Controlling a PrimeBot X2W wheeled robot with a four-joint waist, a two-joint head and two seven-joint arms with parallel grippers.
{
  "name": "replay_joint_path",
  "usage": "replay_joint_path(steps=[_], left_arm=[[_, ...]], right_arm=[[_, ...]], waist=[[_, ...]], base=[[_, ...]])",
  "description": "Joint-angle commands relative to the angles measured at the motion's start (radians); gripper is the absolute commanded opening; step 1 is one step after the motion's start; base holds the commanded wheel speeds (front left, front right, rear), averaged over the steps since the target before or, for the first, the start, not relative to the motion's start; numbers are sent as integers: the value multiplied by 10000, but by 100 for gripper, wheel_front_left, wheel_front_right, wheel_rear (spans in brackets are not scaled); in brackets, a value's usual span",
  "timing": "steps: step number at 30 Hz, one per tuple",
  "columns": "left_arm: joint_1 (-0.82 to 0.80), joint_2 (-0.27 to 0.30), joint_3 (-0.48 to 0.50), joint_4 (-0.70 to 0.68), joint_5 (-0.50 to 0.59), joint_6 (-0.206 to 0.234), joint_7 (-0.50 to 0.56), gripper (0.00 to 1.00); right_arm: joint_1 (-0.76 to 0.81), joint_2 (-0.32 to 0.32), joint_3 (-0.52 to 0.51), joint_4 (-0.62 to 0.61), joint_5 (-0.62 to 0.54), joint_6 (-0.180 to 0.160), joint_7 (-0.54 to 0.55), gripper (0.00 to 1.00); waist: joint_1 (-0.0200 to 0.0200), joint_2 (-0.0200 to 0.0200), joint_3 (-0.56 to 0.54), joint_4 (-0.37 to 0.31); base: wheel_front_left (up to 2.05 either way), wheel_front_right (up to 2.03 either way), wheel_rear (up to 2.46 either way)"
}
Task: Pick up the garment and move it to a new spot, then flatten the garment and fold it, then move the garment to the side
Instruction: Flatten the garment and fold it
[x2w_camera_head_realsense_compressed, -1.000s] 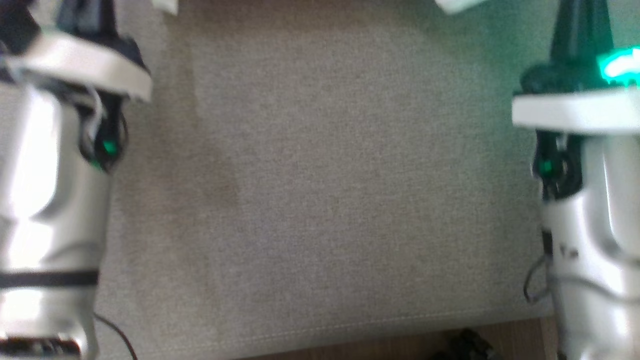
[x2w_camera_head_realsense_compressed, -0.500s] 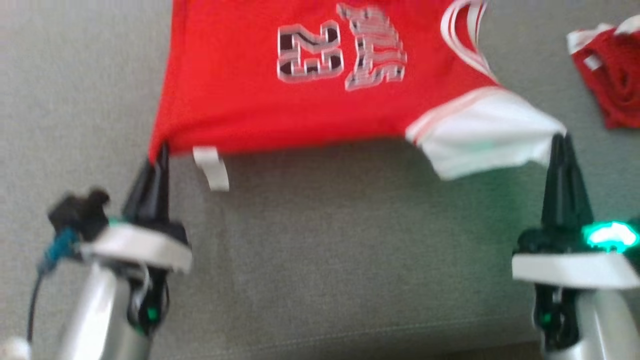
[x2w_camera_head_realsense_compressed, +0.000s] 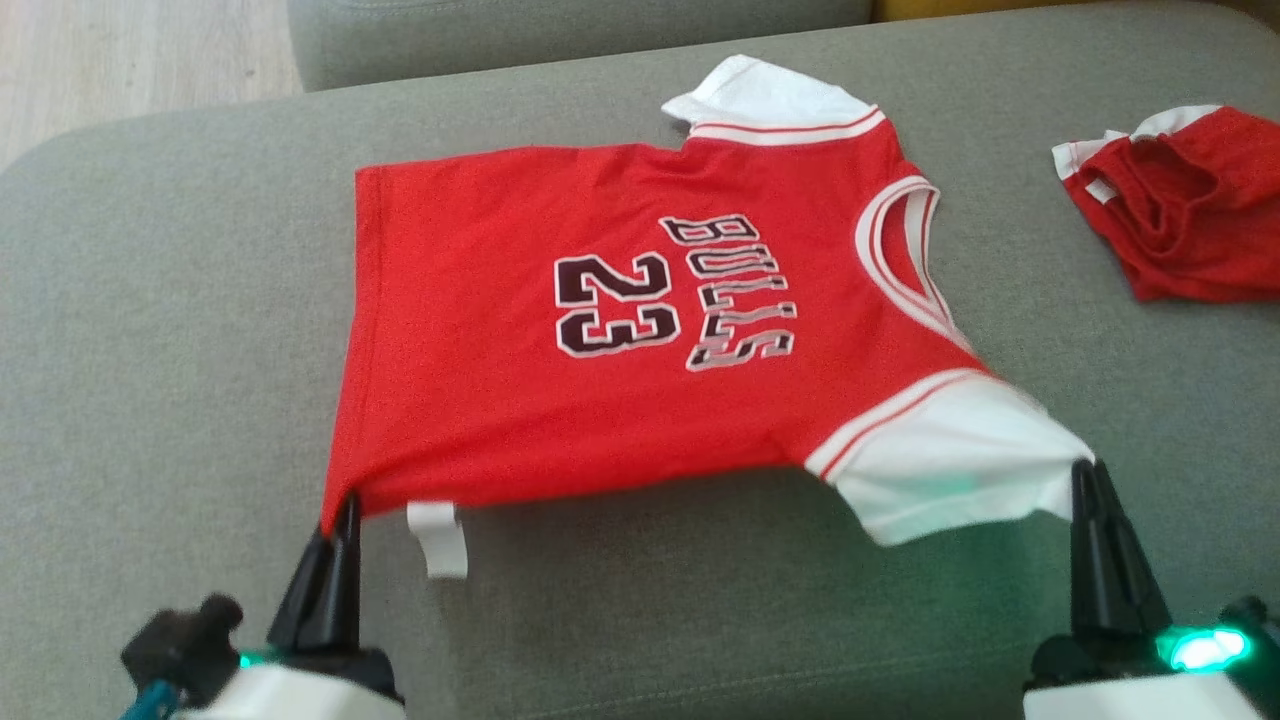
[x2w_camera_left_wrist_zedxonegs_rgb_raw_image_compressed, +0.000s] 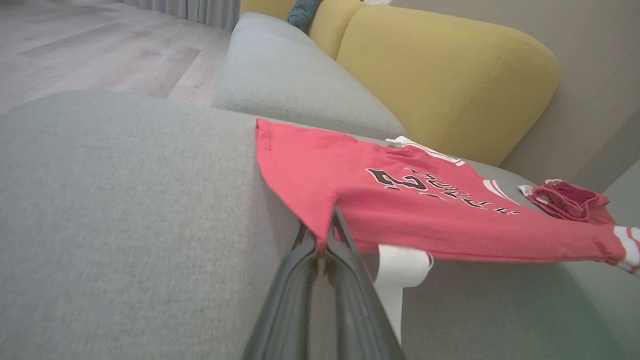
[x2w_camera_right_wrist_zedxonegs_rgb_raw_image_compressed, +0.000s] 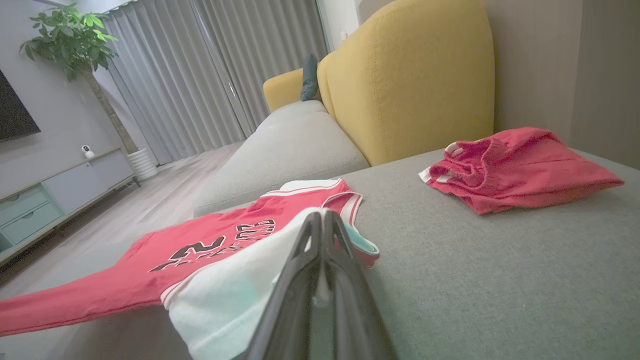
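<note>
- Red Bulls jersey (x2w_camera_head_realsense_compressed: 620, 330) with the number 23 is spread, print side up, on the middle of a grey sofa seat (x2w_camera_head_realsense_compressed: 150, 350). Its hem points left and its collar right.
- The far part of the jersey rests on the seat. The near edge is raised a little above the fabric.
- The left gripper (x2w_camera_head_realsense_compressed: 345, 510) is clamped on the near left hem corner, its fingers pressed together on the cloth.
- The right gripper (x2w_camera_head_realsense_compressed: 1085, 475) is clamped on the tip of the near white sleeve, its fingers also together.
- A white label (x2w_camera_head_realsense_compressed: 437, 535) hangs from the near hem, just beside the left gripper.
- A crumpled pair of red shorts (x2w_camera_head_realsense_compressed: 1180, 230) lies on the seat at the far right, apart from the jersey.
- Behind the seat stands a yellow backrest (x2w_camera_left_wrist_zedxonegs_rgb_raw_image_compressed: 440, 75), with a dark cushion (x2w_camera_right_wrist_zedxonegs_rgb_raw_image_compressed: 309, 77) further along the sofa.
- The room has a pale wooden floor (x2w_camera_head_realsense_compressed: 130, 50), grey curtains (x2w_camera_right_wrist_zedxonegs_rgb_raw_image_compressed: 210, 75), a green plant (x2w_camera_right_wrist_zedxonegs_rgb_raw_image_compressed: 70, 35) and a low cabinet (x2w_camera_right_wrist_zedxonegs_rgb_raw_image_compressed: 50, 195).
</note>
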Motion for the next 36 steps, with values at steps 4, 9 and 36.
replay_joint_path(steps=[4,9,36], left_arm=[[220,-6,345,-339,-214,56,75,0],[57,-93,152,87,-303,18,160,0],[-4150,-286,-416,3379,-747,-245,310,0]], right_arm=[[-43,-68,151,3,206,65,-5,0],[-302,-68,210,776,306,65,-54,0],[-4955,-68,-206,4712,-243,65,-261,0]], waist=[[2,-1,10,81],[2,-1,55,195],[2,-1,1307,746]], base=[[0,0,0],[0,0,0],[0,0,0]])
